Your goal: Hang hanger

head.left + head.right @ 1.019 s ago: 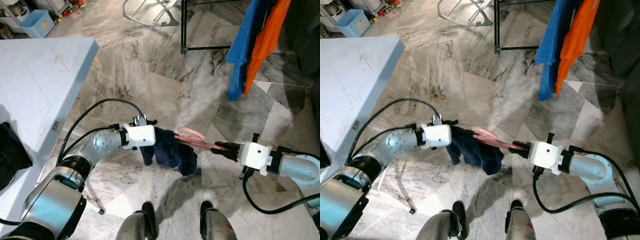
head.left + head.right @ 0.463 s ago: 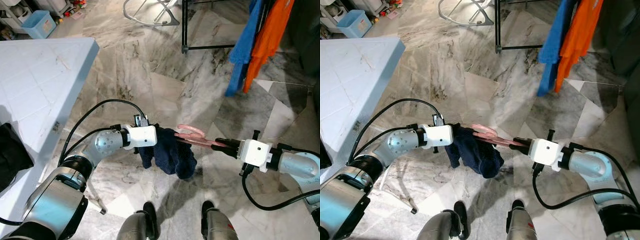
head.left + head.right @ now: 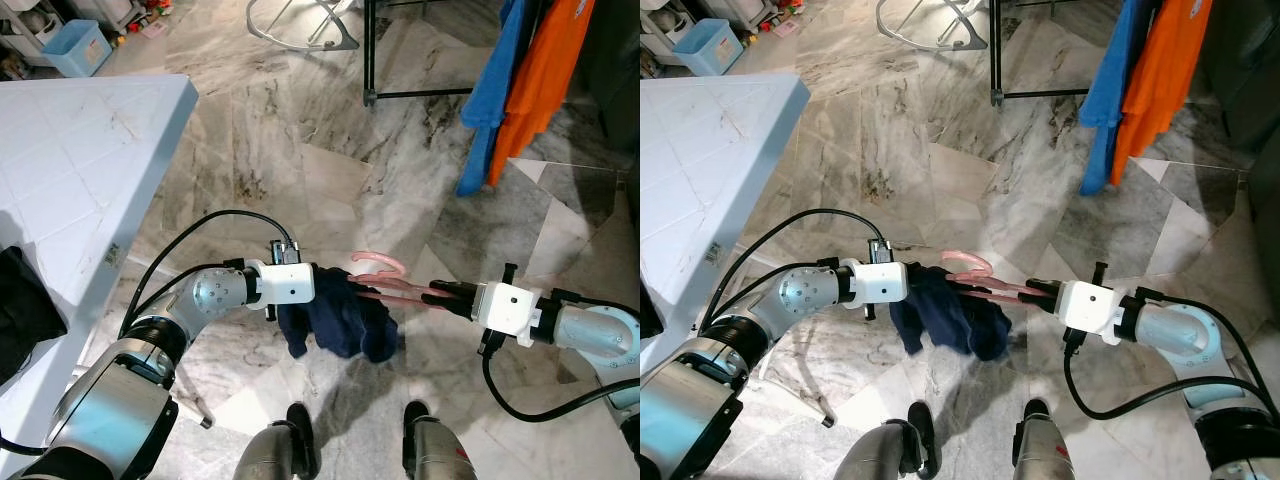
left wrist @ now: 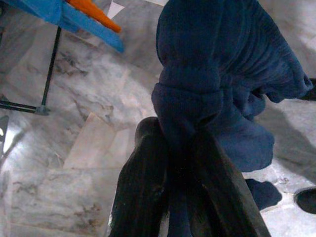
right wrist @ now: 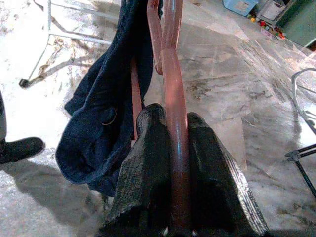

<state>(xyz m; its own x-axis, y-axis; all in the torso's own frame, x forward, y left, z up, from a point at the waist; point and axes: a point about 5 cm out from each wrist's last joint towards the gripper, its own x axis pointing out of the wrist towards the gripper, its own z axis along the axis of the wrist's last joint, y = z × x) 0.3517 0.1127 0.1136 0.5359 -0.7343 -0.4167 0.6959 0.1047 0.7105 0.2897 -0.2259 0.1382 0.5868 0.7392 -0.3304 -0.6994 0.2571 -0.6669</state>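
Observation:
A pink hanger (image 3: 385, 277) is held level above the marble floor between my two arms, with a dark blue garment (image 3: 340, 320) draped over it. My right gripper (image 3: 440, 296) is shut on one end of the hanger (image 5: 170, 74), whose bar runs between the black fingers (image 5: 143, 168). My left gripper (image 3: 325, 287) is shut on the blue garment (image 4: 217, 74), with cloth bunched between its fingers (image 4: 148, 173). The garment (image 5: 106, 113) sags below the hanger.
A white tiled table (image 3: 70, 170) stands at my left with a dark cloth (image 3: 22, 310) on it. A black clothes rack (image 3: 368, 60) holds blue (image 3: 492, 90) and orange (image 3: 540, 70) garments at the back right. My feet (image 3: 290, 425) show below.
Both grippers have kept their grip. The hanger and garment shifted slightly, with the left gripper reaching a little further right and the garment hanging lower.

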